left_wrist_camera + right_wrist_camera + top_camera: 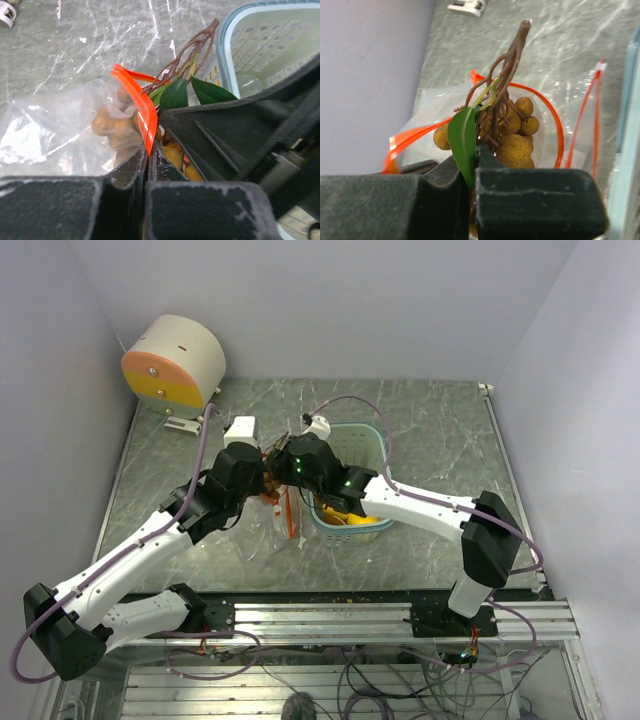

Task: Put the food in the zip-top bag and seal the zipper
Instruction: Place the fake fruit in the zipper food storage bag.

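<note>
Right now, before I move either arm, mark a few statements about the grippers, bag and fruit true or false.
1. The left gripper pinches the orange zipper edge of the bag. True.
2. The right gripper is open and empty. False: it is shut on the fruit bunch, at stem and leaf.
3. The zipper is sealed. False: the bag's mouth stands open around the bunch.
4. The blue basket holds yellow fruit. True.
</note>
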Robot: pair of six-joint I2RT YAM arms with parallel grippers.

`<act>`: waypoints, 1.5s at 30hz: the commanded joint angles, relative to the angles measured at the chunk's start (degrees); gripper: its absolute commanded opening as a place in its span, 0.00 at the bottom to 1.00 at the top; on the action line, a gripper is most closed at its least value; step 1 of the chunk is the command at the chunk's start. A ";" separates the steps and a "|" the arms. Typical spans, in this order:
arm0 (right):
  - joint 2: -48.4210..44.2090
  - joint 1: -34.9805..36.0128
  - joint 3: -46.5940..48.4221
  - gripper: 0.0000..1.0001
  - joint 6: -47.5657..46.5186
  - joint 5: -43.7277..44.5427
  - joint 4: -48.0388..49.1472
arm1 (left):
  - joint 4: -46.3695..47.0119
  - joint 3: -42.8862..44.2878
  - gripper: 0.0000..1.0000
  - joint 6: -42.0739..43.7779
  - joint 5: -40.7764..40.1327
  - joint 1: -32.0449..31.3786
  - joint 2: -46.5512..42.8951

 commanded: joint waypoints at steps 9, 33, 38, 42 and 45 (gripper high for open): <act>-1.10 1.22 -0.66 0.00 -10.89 7.27 2.53 | 2.94 0.63 0.07 -1.03 -3.83 -1.90 -2.27; -16.06 4.31 -11.50 0.44 -24.94 -0.86 5.87 | 11.77 -11.97 0.07 -8.23 -11.88 -1.89 -16.46; -19.95 4.11 -12.53 0.47 -25.37 3.63 1.18 | 9.97 -10.59 0.07 -8.52 -12.59 -1.85 -18.08; -18.30 3.52 -12.51 0.46 -24.45 1.10 -0.69 | 10.42 -9.37 0.07 -8.49 -11.76 -1.85 -19.43; -17.45 3.08 -13.34 0.45 -23.21 -2.22 0.41 | 10.36 -8.19 0.07 -8.14 -11.42 -1.90 -20.16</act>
